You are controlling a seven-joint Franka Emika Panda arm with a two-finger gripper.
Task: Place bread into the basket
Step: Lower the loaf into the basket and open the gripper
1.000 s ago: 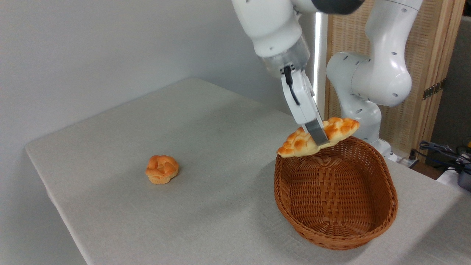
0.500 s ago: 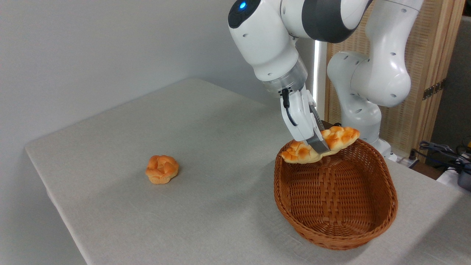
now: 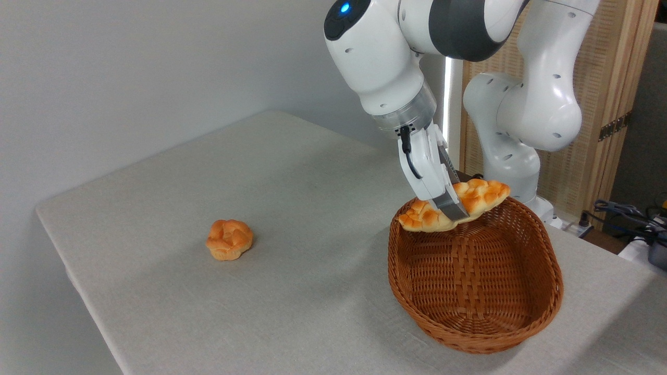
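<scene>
The gripper (image 3: 452, 207) is opening around the long golden braided bread (image 3: 454, 205) directly above the oval brown wicker basket (image 3: 554, 291); release is under way.

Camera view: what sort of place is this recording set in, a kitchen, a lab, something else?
Most likely a robotics lab or test room, not a kitchen. A white robot arm stands at a plain cloth-covered table, cables and gear lie at the right edge, and a bare wall and folding screen stand behind.
</scene>
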